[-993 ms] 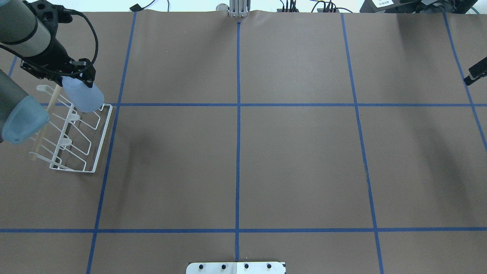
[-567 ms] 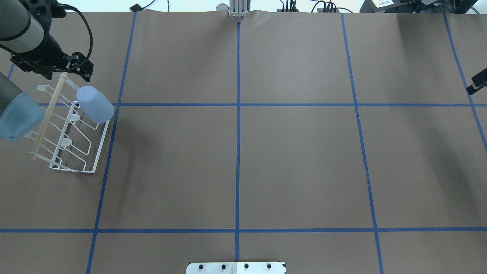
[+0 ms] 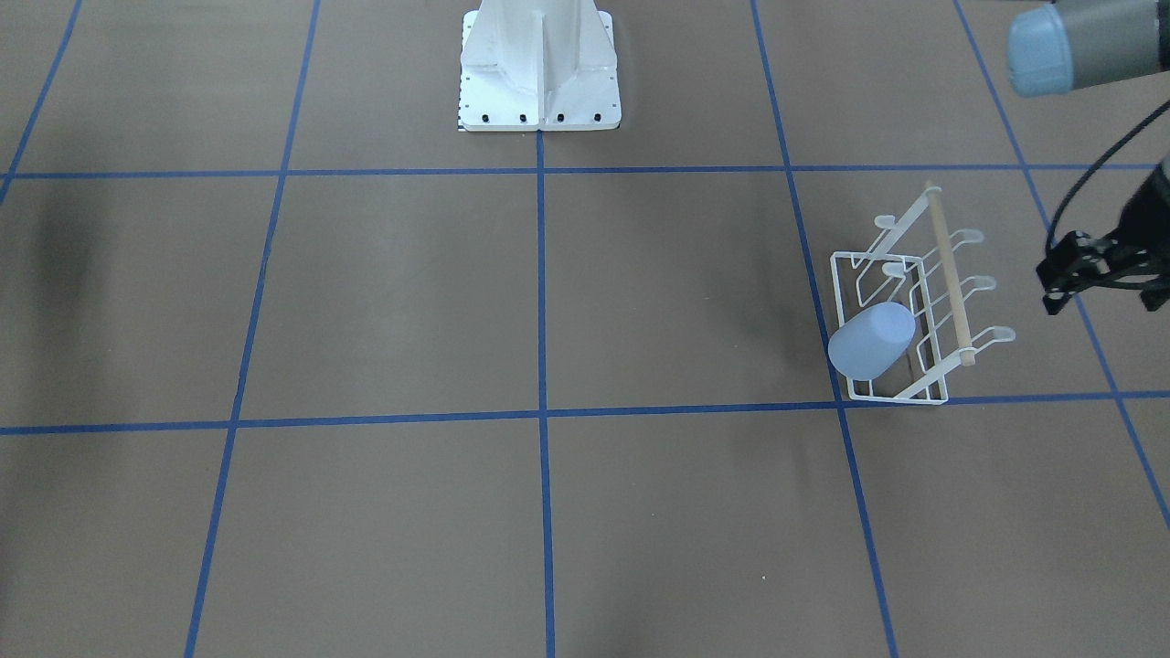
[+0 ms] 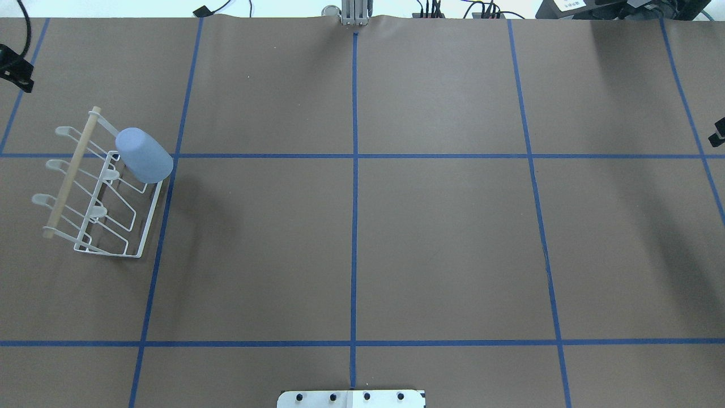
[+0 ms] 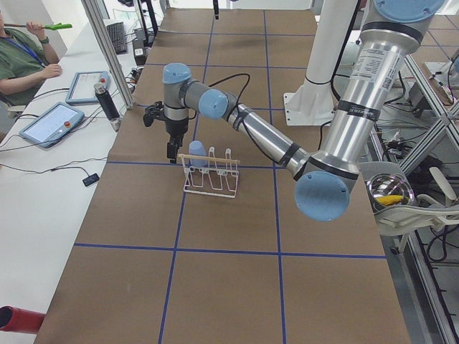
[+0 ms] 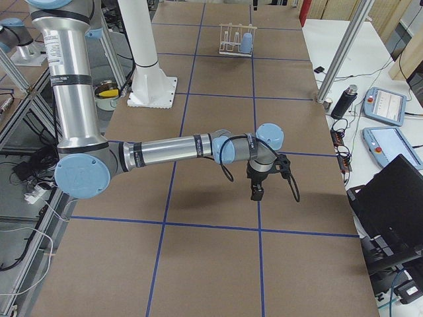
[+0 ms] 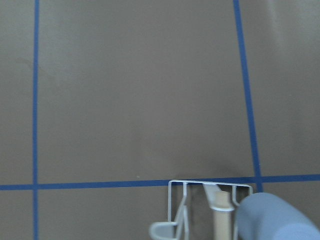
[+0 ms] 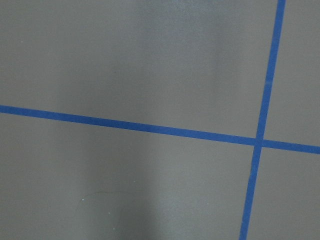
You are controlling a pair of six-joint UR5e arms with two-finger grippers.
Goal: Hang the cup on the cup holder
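The light blue-grey cup hangs upside down, tilted, on a far-end prong of the white wire cup holder at the table's left; both also show in the front view, the cup and the holder. My left gripper is open and empty, apart from the holder and beyond its far end, at the overhead view's left edge. The left wrist view shows the cup and the holder's end at its bottom. My right gripper is far off at the right edge; whether it is open or shut does not show.
The brown table cover carries a grid of blue tape lines. The robot's white base plate stands at the near middle edge. An operator and tablets sit at the side bench beyond the left arm.
My left gripper has let go of the cup and drawn back up and to the left, away from the holder. The cup stays on its prong. The right gripper slid further toward the right edge.
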